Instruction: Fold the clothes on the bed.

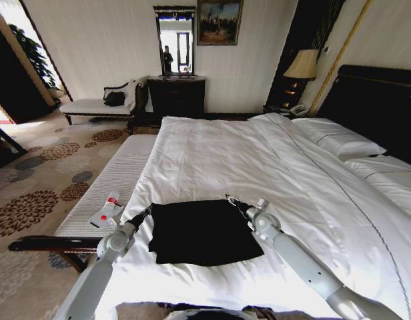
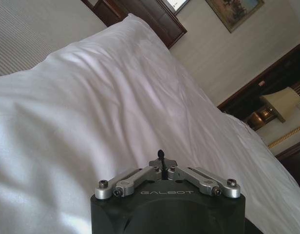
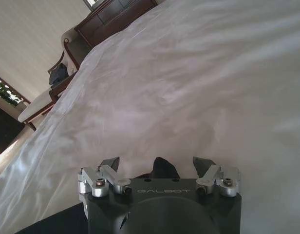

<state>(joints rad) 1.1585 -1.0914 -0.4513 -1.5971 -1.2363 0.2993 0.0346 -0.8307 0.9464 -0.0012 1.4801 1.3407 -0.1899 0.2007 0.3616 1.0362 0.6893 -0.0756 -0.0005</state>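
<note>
shirt (image 1: 204, 232): black, partly folded, lying on bed (image 1: 259, 153)
left gripper (image 1: 148, 211): pressed together, at shirt's left corner
right gripper (image 1: 230, 199): spread, at right corner

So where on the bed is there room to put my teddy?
Lots of bare white bed lies between the black T-shirt and the pillows. It's crowded by the shirt, with the left gripper and right gripper at its corners.

Matt black cloth T-shirt (image 1: 204, 231) on smooth white bed (image 1: 259, 153) linen — dark glossy wooden headboard (image 1: 379, 100).
</note>
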